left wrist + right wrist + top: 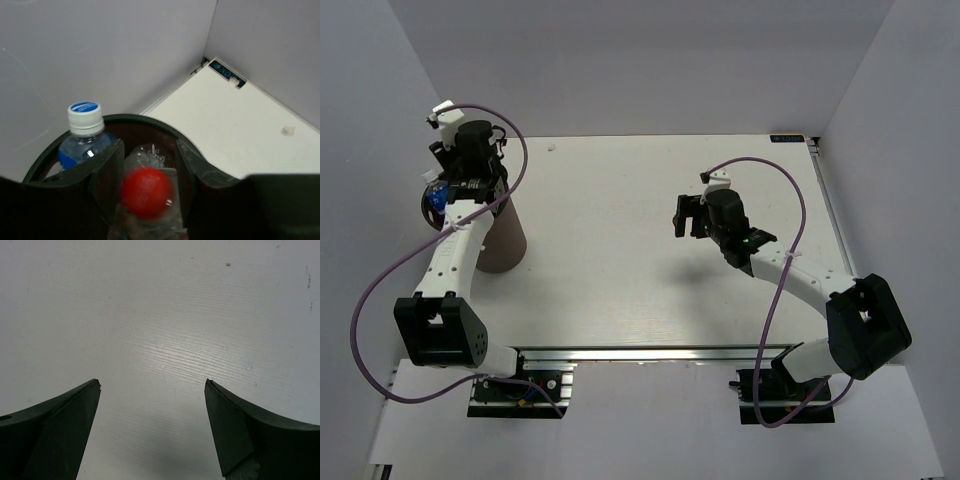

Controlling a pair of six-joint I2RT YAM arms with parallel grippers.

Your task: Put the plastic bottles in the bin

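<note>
The dark brown bin (501, 246) stands at the table's left side, with its rim in the left wrist view (150, 121). My left gripper (457, 186) hangs over the bin mouth. In the left wrist view (149, 165) its jaws stand apart around a clear bottle with a red cap (146, 192). That bottle is blurred and sits inside the bin opening. A clear bottle with a blue label and a white and blue cap (85, 120) stands in the bin at the left. My right gripper (682, 215) is open and empty above bare table (152, 385).
White walls close in the table at the back and both sides, and the bin stands close to the left wall. A small white scrap (287, 130) lies on the table near the back edge. A black tag (226, 74) sits at the far corner.
</note>
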